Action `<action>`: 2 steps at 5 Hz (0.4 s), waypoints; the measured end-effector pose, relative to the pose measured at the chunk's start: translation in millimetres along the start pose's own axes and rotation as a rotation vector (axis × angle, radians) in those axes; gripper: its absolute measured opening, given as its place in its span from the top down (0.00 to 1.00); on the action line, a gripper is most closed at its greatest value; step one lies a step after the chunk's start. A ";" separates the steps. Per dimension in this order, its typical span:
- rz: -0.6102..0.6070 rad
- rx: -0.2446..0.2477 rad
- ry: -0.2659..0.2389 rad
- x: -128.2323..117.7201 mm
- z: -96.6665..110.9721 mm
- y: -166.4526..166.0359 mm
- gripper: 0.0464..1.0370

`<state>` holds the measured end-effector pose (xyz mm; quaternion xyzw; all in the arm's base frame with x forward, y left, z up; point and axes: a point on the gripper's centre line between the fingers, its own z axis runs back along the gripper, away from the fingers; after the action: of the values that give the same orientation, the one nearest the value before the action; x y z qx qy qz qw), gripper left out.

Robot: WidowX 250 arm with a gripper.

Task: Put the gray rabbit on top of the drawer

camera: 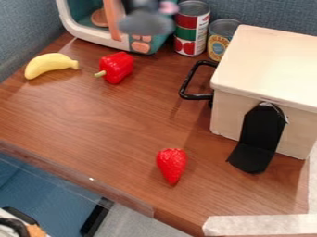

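Up at the top edge, the tool (137, 4) is gripping the gray rabbit (146, 23), which dangles right beneath it! Labels wrap the tin cans (192, 28) beside the wooden drawer (272, 60).

No words, numbers or signs can be read. The taller can (193, 7) bears a label (187, 33) of red, green and white, with round red shapes low on it. The shorter can (225, 26) beside it has a yellow and blue label (217, 46); its dark marks may be lettering, too small to make out.
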<state>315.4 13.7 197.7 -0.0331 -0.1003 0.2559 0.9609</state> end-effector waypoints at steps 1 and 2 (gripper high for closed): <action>-0.050 -0.026 -0.022 -4.3 -7.3 -51.3 0.57; -0.135 -0.033 -0.019 -18.8 -27.9 -102.9 0.57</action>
<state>355.1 -85.3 178.9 -0.0398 -0.1157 0.1894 0.9742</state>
